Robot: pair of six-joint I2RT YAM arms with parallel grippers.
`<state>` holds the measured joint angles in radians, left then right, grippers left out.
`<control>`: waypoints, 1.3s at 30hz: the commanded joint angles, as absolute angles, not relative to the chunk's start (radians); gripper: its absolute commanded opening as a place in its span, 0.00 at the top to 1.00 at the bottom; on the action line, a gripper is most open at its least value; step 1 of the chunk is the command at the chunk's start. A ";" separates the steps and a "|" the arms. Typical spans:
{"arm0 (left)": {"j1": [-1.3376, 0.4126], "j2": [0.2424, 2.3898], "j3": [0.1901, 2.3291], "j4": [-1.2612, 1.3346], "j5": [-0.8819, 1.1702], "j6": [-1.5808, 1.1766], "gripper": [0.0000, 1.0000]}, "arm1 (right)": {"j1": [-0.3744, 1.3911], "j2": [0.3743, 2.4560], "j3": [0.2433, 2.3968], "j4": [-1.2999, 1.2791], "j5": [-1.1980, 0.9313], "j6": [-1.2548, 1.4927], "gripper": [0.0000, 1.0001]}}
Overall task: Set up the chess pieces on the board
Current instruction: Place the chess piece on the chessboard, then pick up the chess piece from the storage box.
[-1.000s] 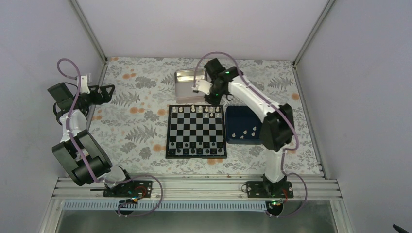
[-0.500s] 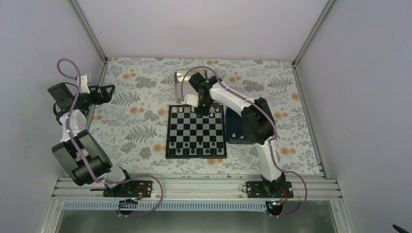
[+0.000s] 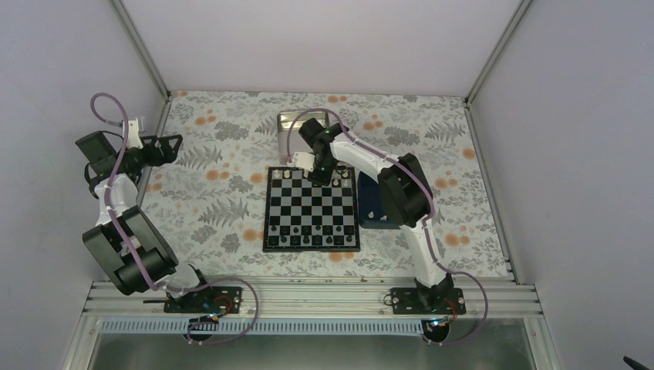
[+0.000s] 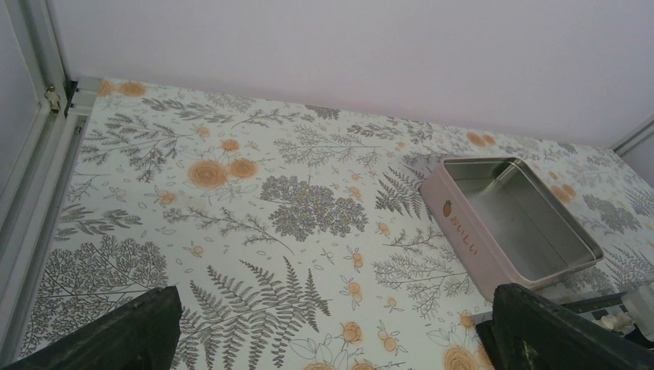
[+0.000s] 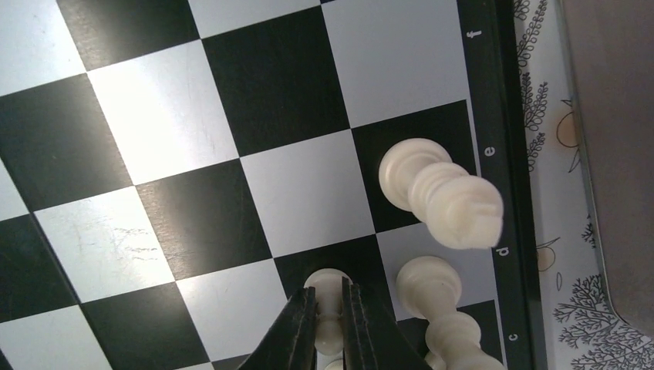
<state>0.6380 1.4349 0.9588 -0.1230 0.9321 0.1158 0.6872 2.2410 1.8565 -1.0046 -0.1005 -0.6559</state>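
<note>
Cream pawn (image 5: 328, 297) pinched in right gripper (image 5: 329, 324), far side of board (image 3: 311, 216).
Jaws nearly closed on its head; pawn upright, long axis in line with the fingers (image 5: 297, 335), base over a dark square one row in from the far edge, just beside taller white pieces (image 5: 439, 193) on the edge row. Seated or hovering: cannot tell. Left gripper (image 3: 171, 148) wide open, empty, well apart; right arm nearer.
</note>
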 commanded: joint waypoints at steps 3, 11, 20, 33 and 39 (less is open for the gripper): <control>0.646 1.431 0.963 -0.110 0.948 0.122 0.00 | 0.689 2.256 1.863 -0.984 -0.081 -0.645 0.91; 0.646 1.431 0.963 -0.110 0.949 0.123 0.00 | 0.687 2.233 1.875 -1.004 -0.093 -0.645 0.76; 0.646 1.430 0.964 -0.112 0.944 0.123 0.00 | 0.657 1.967 1.867 -1.076 -0.073 -0.622 0.60; 0.646 1.428 0.959 -0.102 0.936 0.115 0.00 | 0.206 1.564 1.242 -0.977 -0.034 -0.670 0.49; 0.646 1.428 0.959 -0.103 0.941 0.113 0.00 | 0.165 1.565 1.108 -0.883 -0.046 -0.669 0.49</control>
